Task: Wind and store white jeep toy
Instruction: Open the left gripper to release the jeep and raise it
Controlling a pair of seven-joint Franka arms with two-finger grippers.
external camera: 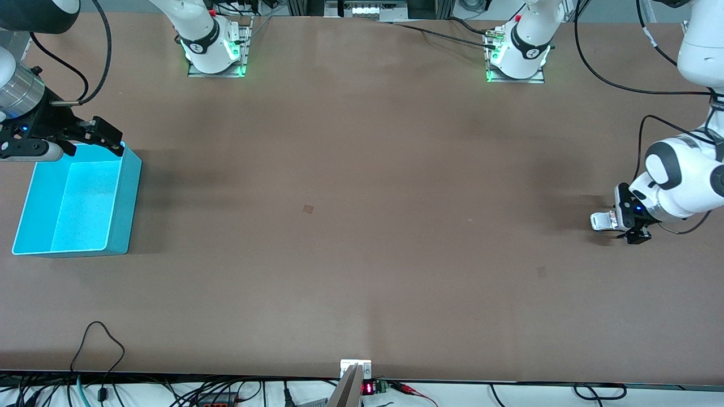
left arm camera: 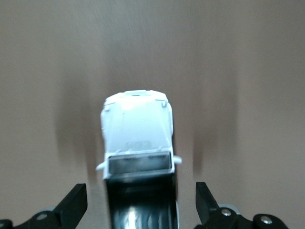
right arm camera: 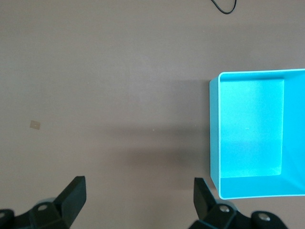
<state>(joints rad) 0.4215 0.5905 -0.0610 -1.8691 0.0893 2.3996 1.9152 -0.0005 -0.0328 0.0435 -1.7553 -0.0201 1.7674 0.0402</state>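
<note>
One white jeep toy (left arm camera: 137, 138) sits on the bench (external camera: 362, 226) at the left arm's end, close to that bench edge. The left end effector (external camera: 638, 233) is low around it, fingers (left arm camera: 74, 205) spread wide on either side of the car with gaps showing, not touching it. One turquoise bin (external camera: 127, 186) sits at the right arm's end, close to that bench edge, with nothing in it. The right end effector (external camera: 104, 135) hangs over the bin's rim on the side toward the arm bases, fingers (right arm camera: 71, 195) open, holding nothing. A broad bare stretch of bench lies between car and bin. Cables (external camera: 102, 345) trail along the edge nearest the front camera.
</note>
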